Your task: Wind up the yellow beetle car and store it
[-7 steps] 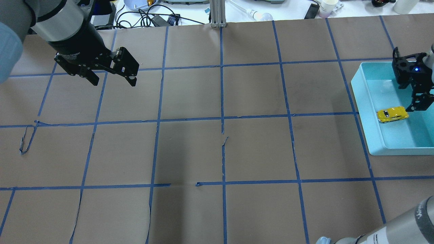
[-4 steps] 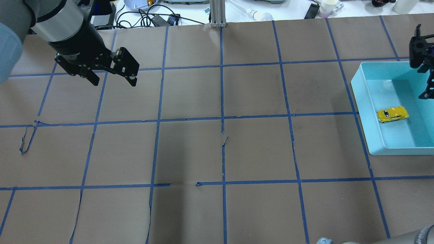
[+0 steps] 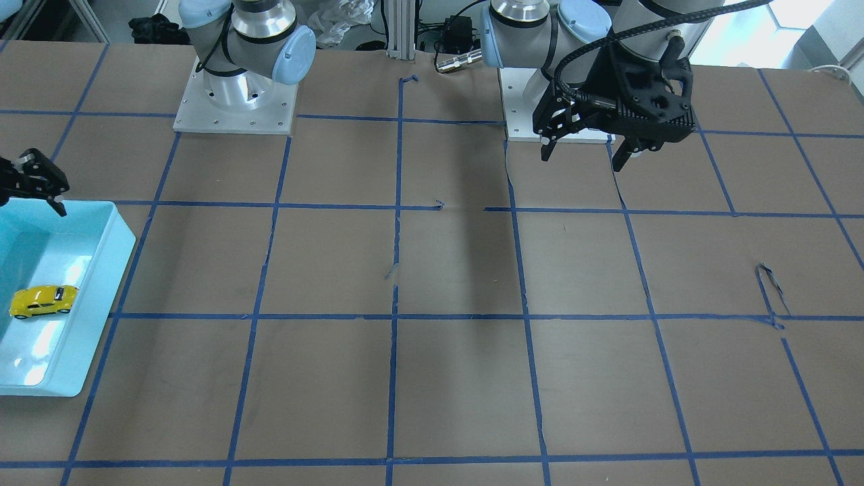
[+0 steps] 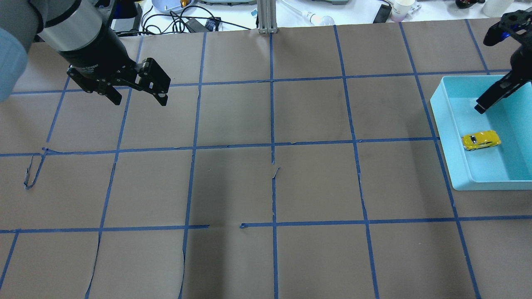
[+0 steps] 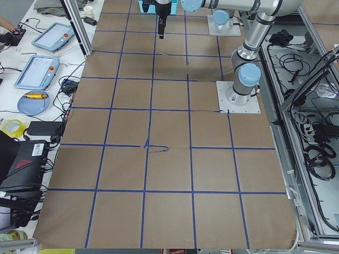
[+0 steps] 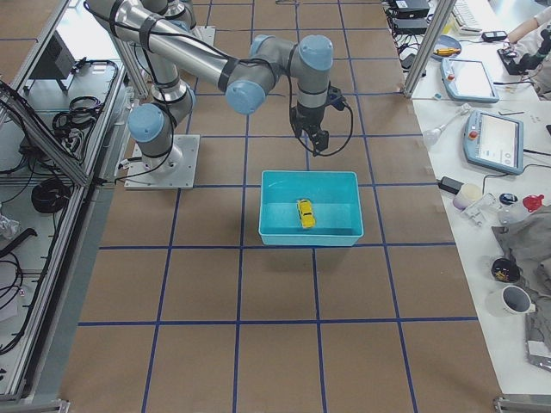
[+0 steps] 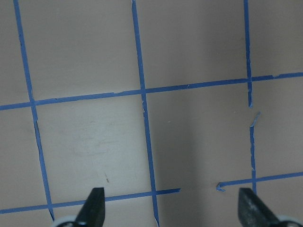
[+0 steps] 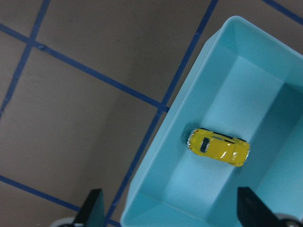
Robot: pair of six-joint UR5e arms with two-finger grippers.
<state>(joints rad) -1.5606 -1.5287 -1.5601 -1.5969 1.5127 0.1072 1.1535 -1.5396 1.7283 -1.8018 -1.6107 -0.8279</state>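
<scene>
In bin (image 8: 189, 109), yellow beetle car (image 8: 218, 147) lies approx horiz., center-right of frame, above right gripper (image 8: 173, 215) (jaws apart, empty); left gripper (image 4: 139, 99) far off.

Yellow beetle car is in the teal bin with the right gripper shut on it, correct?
No. The yellow beetle car lies in the teal bin, but the right gripper is open and clear of it, as the right wrist view shows.

Brown table (image 4: 316, 182) — blue tape grid (image 4: 271, 108), teal bin
</scene>
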